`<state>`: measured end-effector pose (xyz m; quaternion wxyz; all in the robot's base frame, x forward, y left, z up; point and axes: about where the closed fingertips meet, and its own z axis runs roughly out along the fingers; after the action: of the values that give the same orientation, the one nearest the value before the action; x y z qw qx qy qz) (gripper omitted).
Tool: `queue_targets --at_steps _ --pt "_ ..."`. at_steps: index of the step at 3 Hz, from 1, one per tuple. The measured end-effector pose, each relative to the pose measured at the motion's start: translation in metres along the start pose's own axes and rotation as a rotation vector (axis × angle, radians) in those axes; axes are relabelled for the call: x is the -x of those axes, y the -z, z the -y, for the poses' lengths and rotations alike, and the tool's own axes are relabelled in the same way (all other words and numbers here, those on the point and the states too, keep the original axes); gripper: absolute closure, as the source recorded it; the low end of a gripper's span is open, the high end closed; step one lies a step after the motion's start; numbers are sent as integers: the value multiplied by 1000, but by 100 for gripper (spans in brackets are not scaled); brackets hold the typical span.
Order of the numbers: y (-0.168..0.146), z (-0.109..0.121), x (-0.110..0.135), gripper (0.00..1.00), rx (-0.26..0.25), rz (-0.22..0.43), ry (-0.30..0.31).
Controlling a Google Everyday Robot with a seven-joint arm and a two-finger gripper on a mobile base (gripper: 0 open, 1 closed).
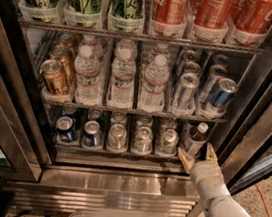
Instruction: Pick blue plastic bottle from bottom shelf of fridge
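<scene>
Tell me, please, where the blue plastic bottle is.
The blue plastic bottle stands rightmost on the bottom shelf, beside a silver can, with the gripper just below it.

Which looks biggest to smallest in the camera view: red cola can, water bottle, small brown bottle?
1-2, unsure: red cola can (wider, cropped), water bottle (taller).
3. blue plastic bottle, just above the open gripper.

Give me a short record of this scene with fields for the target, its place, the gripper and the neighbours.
target: blue plastic bottle, upright, white cap
place: right end in the view of bottom shelf, inside fridge
gripper: gripper open, empty, just before the bottle, slightly lower
neighbours: cans to the bottle's left
</scene>
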<state>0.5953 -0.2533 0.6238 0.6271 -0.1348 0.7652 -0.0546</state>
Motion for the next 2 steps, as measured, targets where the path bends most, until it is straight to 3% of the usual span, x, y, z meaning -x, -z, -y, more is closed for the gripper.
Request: queue_targets --at_steps 2 --pt "-14 -7 4 29 -4 37 -18"
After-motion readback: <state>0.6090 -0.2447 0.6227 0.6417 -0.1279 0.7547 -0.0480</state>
